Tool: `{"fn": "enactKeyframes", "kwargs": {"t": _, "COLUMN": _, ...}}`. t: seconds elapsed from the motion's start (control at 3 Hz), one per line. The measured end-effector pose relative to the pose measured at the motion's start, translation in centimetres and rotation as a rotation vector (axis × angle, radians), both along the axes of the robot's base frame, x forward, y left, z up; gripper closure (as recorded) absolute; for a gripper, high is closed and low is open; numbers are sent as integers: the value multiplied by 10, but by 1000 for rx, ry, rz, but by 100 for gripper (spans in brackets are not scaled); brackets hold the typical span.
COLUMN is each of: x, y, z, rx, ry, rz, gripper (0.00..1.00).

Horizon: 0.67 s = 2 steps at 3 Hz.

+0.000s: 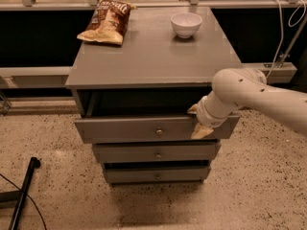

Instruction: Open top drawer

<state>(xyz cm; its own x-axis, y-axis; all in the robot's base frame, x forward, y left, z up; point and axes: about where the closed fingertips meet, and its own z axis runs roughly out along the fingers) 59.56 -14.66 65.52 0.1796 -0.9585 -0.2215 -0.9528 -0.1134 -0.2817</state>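
Beneath the cabinet top [153, 56], our gripper [196, 120] straddles the right rim of the top drawer [134, 128], jaws apart, so we risk an off-centre pull jamming it.

My arm [259, 92] is a fat, smooth white tube. The rounded elbow shell has small dark holes, and there's a ringed white collar at the wrist. My gripper [197, 120] is cream-yellow, at the top drawer [139, 128] front's right end.

Grey top drawer [124, 128], cream gripper [197, 120] at its right end, white bowl [186, 24], brown snack bag [108, 22], speckled floor [259, 186].
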Motion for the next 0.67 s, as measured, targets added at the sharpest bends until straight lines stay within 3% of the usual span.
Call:
{"fn": "enactKeyframes", "kwargs": {"t": 0.33, "x": -17, "y": 3, "z": 13, "rx": -13, "ry": 3, "rz": 23, "gripper": 46}}
{"fn": "enactKeyframes", "kwargs": {"t": 0.67, "x": -25, "y": 6, "z": 20, "rx": -18, "ry": 14, "rz": 38, "gripper": 63}}
